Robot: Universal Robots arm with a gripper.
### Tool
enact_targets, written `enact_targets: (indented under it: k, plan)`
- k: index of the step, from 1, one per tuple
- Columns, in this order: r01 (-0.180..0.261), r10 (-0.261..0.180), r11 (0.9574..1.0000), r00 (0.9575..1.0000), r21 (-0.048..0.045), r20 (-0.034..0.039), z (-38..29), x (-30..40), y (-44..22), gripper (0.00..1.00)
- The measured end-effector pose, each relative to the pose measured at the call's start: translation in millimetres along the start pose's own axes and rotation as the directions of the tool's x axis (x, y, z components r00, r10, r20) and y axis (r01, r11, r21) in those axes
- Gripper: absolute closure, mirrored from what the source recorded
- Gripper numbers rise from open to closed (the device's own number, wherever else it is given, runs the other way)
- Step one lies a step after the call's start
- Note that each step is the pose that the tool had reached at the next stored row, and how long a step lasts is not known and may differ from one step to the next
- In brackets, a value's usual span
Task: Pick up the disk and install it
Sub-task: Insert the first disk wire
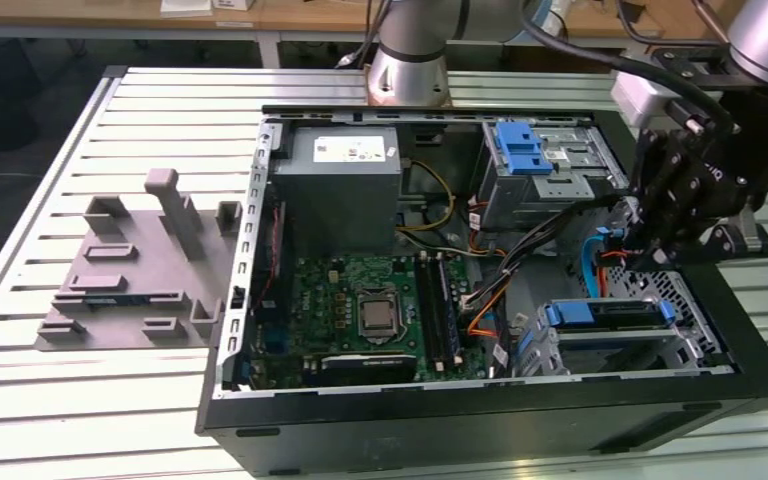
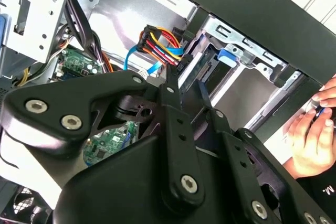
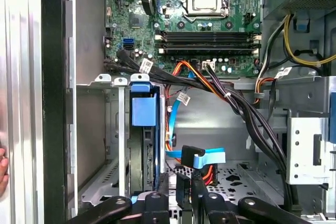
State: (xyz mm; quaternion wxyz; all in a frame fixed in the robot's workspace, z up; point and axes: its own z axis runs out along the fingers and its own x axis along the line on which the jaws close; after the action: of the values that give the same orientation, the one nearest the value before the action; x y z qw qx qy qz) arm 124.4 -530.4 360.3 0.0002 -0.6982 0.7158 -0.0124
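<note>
The disk (image 1: 603,314) stands on edge in the drive cage at the near corner of the open computer case (image 1: 491,420), on the exterior view's right. Its blue bracket tab faces up. In the first wrist view the disk (image 3: 144,129) sits in its slot just beside my gripper (image 3: 186,184). The second wrist view shows the blue tab of the disk (image 2: 229,56) beyond the fingers. My gripper (image 1: 646,256) hangs inside the case just behind the cage, fingers close together with nothing held. It is apart from the disk.
A blue data cable with a black plug (image 3: 191,157) and bundled wires (image 3: 220,90) lie right by my fingers. The motherboard (image 1: 371,310), power-supply box (image 1: 344,185) and a second blue-topped bay (image 1: 528,150) crowd the case. A grey fixture block (image 1: 131,270) sits outside. A person's hand (image 2: 315,129) is beside the case.
</note>
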Motion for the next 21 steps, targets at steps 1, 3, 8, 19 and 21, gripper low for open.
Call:
enact_targets:
  k: [1,3,8,19,21]
  plan:
    - [0.000,0.000,1.0000,1.0000,0.0000,0.0001,0.8,-0.1,0.0,0.69]
    - [0.000,0.000,1.0000,1.0000,0.0000,0.0000,2.2,-0.2,0.0,0.69]
    - [0.000,0.000,1.0000,1.0000,0.0000,-0.0002,4.1,-0.3,0.1,0.69]
    - [0.000,0.000,1.0000,1.0000,0.0000,0.0000,4.3,-0.4,0.1,0.89]
    - [0.000,0.000,1.0000,1.0000,0.0001,0.0000,4.3,-0.4,0.1,0.89]
